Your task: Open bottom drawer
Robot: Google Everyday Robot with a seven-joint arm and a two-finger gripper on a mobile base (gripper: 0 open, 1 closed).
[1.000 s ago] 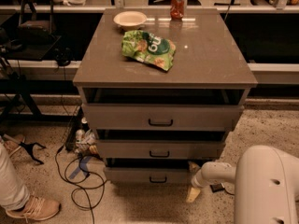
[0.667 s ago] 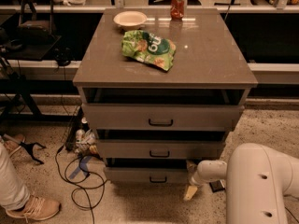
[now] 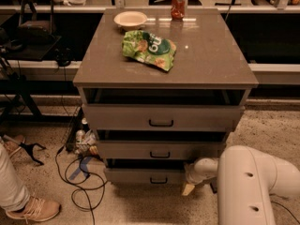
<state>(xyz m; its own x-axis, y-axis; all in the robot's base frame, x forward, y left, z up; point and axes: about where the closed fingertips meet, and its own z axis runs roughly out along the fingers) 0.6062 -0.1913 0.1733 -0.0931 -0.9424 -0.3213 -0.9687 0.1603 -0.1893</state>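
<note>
The bottom drawer (image 3: 140, 176) is the lowest, narrowest grey front of three in a grey cabinet (image 3: 206, 60), with a small black loop handle (image 3: 158, 180) at its centre. It stands slightly out, a dark gap above it. My gripper (image 3: 188, 188) hangs low at the drawer's right end, just right of the handle, its pale tip near the floor. The white arm (image 3: 248, 186) fills the lower right and hides the drawer's right corner.
The middle drawer (image 3: 159, 150) and top drawer (image 3: 161, 117) sit above. On the cabinet top lie a green chip bag (image 3: 149, 48), a bowl (image 3: 130, 18) and a red can (image 3: 178, 3). Cables (image 3: 77, 172) and a person's shoe (image 3: 33, 209) lie on the floor at left.
The white arm has swung further into view at lower right, and the gripper has shifted slightly left toward the bottom drawer's right end. The drawers look unchanged.
</note>
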